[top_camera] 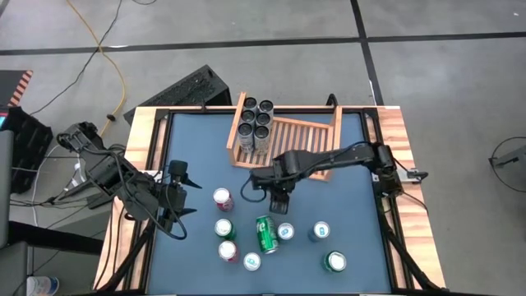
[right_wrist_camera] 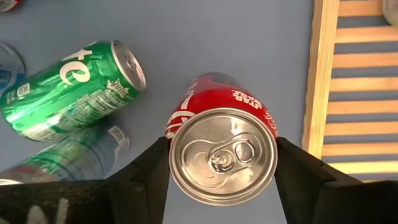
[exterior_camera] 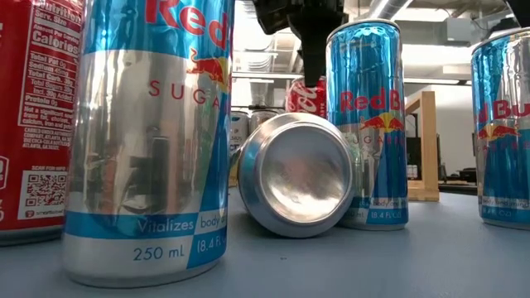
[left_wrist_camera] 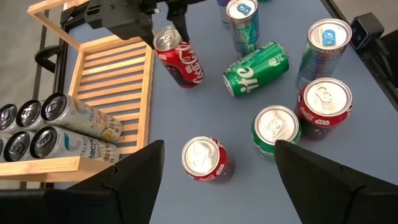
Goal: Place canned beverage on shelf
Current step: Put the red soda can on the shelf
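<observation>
A green can lies on its side on the blue table. Near it stand a blue-and-silver can and a red can. On the floor beyond the table, a yellow cable curves past a black case.

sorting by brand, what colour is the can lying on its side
Green, a Sprite can, lying on the blue table top; clearest in the right wrist view.
</observation>
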Robot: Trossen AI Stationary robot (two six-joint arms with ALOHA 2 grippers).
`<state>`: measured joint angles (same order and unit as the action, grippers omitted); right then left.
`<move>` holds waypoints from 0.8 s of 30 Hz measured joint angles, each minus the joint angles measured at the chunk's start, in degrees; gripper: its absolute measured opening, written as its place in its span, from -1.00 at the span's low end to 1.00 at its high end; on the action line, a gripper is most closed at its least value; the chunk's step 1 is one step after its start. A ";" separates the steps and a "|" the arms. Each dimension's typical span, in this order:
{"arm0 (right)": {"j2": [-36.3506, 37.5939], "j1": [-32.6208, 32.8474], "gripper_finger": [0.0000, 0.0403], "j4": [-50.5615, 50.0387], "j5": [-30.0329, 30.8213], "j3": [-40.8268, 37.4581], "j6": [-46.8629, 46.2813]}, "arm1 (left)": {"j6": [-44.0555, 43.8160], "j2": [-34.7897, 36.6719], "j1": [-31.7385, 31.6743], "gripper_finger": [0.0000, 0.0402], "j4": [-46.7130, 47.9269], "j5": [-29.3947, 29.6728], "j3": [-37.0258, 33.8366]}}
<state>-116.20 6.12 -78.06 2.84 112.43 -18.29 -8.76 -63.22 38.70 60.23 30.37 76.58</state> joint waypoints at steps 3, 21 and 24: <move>0.87 -2.03 0.12 -0.37 1.12 0.08 4.49 | -0.01 0.00 0.00 0.45 0.60 0.02 0.00; 2.78 -17.01 0.13 -0.16 1.79 0.14 29.00 | -0.20 0.00 0.00 0.45 0.77 0.48 0.00; 2.78 -20.27 0.13 0.86 1.37 0.14 31.89 | -0.41 0.00 0.00 0.45 0.76 0.48 0.00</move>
<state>-113.43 -14.15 -77.20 4.21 112.57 13.60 -9.17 -63.22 38.70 60.99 30.85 76.58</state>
